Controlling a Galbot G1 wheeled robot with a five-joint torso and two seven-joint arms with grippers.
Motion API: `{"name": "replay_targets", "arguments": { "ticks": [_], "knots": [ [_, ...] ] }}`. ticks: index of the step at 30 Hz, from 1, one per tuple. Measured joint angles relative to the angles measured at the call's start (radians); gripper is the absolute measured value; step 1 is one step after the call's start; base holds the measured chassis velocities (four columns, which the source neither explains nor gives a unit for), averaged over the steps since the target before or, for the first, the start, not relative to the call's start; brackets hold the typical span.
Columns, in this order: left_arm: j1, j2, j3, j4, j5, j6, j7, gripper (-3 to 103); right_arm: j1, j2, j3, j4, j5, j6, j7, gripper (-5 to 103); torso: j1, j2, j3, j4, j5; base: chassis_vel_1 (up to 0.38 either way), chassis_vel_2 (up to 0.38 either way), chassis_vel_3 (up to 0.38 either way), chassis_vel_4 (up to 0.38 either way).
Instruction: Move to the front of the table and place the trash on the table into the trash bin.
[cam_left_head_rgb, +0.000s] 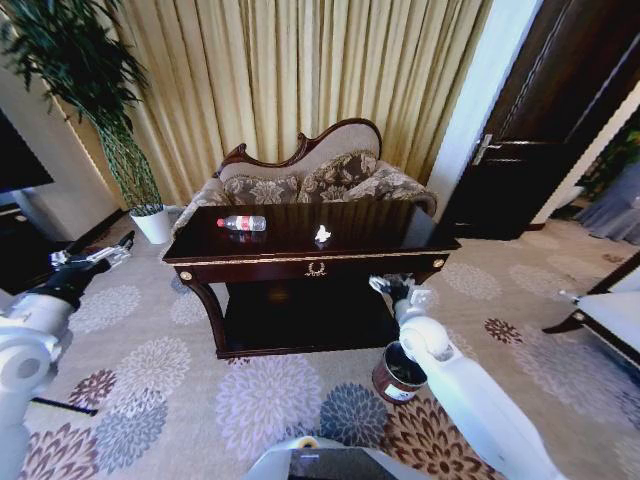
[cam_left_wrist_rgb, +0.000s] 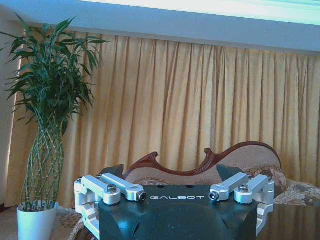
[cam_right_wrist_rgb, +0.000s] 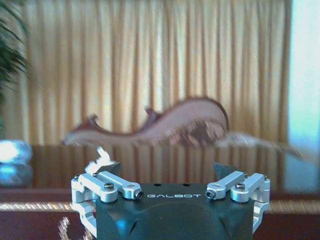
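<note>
Robot faces the long front of the table (cam_left_head_rgb: 300, 262), dark glossy top with gold trim and an emblem on the drawer. Bottle (cam_left_head_rgb: 242, 223) lies on its side on the tabletop, toward the robot's left end, red label visible. White paper scrap (cam_left_head_rgb: 322, 234) sits near the middle of the top, well apart from the bottle. Trash bin (cam_left_head_rgb: 398, 372) stands on the carpet in front of the table's right end, below table height, partly covered by the right forearm.

Right gripper (cam_left_head_rgb: 392, 286) hangs just below the table's front edge, near the right leg, above and slightly behind the bin. It holds nothing. In the right wrist view its fingers (cam_right_wrist_rgb: 107, 172) are spread wide, with the tabletop edge level with the camera; the paper scrap (cam_right_wrist_rgb: 100, 159) shows just past the finger on the robot's left, farther in on the top, not touching. The bottle (cam_right_wrist_rgb: 12, 162) appears as a pale blur at the left edge of the view.

Left gripper (cam_left_head_rgb: 118, 247) is out to the left of the table, well apart from it, above the carpet near the white plant pot (cam_left_head_rgb: 152, 224). Spread wide and empty in the left wrist view, its fingers (cam_left_wrist_rgb: 112, 172) point toward the sofa (cam_left_wrist_rgb: 210, 165) and curtain (cam_left_wrist_rgb: 190, 110). Bottle lies to its right, up on the top, not close.
</note>
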Motion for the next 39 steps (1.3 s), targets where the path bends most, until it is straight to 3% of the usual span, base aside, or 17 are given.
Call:
{"name": "replay_targets", "arguments": {
  "ticks": [5, 22, 39],
  "knots": [
    [-0.001, -0.001, 0.007, -0.002, 0.01, 0.0, 0.0, 100, -0.014, -0.045, 0.028, 0.087, 0.013, -0.02, -0.028, 100, 0.0, 0.0, 0.0, 0.0002, -0.0001, 0.0, 0.0, 0.0, 0.0],
    [0.0, -0.002, 0.005, -0.016, 0.013, 0.019, -0.006, 100, -0.006, -0.035, 0.032, 0.097, 0.019, -0.048, -0.039, 100, 0.0, 0.0, 0.0, 0.0004, 0.0, -0.016, 0.019, 0.016, -0.018],
    [-0.01, -0.004, 0.018, -0.026, 0.016, 0.025, -0.018, 100, 0.006, -0.031, 0.022, 0.083, 0.024, -0.057, -0.041, 100, 0.001, 0.0, 0.0, 0.0001, 0.0, -0.225, 0.224, 0.233, -0.237]
  ]
}}
